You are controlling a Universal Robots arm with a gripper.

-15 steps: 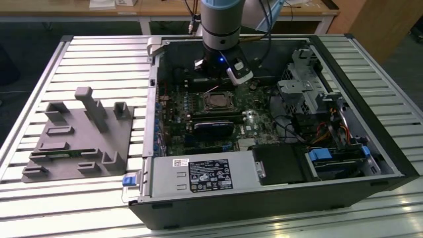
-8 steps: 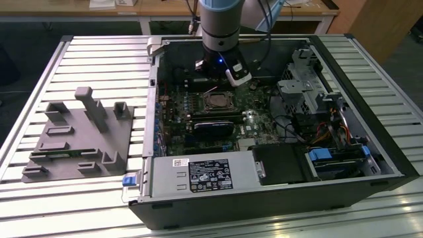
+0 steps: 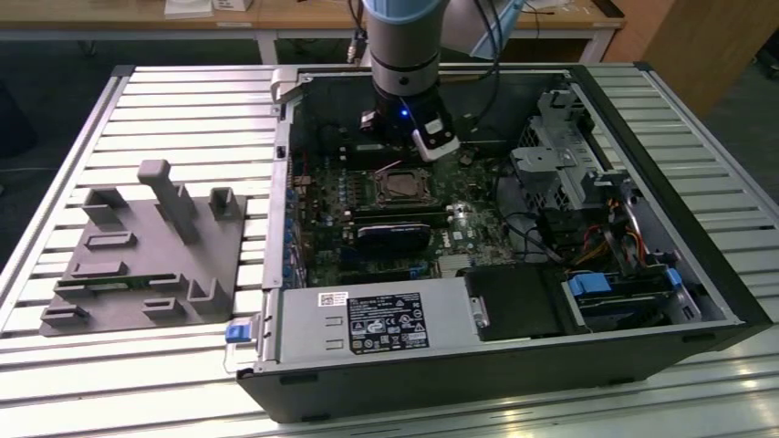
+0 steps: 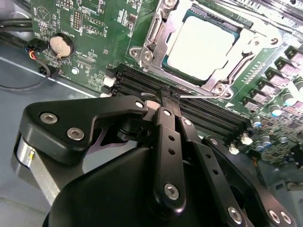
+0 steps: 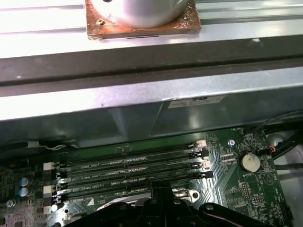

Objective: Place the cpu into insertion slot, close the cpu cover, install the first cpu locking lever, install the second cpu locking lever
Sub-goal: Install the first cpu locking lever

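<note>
Pincer (image 4: 168,97) status: pads pressed together with no gap showing in the second wrist view. The tips are right at the end of a thin wire locking lever (image 4: 199,94). Can't tell whether the wire is pinched between them or just touching.

Task parts:
- cpu (image 4: 206,42) is seated flat in the insertion slot (image 4: 146,54), pale metal top facing up.
- cpu cover (image 4: 247,47) is down over it, with the chip showing through the window.
- Placement and cover-closing look done. Judging by where the tips are, lever work is the step in hand.

Key geometry:
- The socket lies straight ahead of the fingertips, just past the bank of memory slots (image 4: 208,118), and the lever sits between the two.
- The lever's long axis runs along the socket edge that faces the pincer, parallel to the memory slots and roughly crosswise to the fingers. Any push or hook on it acts across the wire, not along it.
- In the exterior view the arm comes down inside the open case (image 3: 487,365), which lies on the slatted tabletop (image 3: 182,100). The socket is nearer the camera than the wrist, close under it.

Risk, my read: the wire is thin and springy and could slip off closed tips. The slot clips beside it leave little room.

Coin cell (image 4: 60,45) and grey fixture block (image 3: 146,255) are well apart from the action.
</note>
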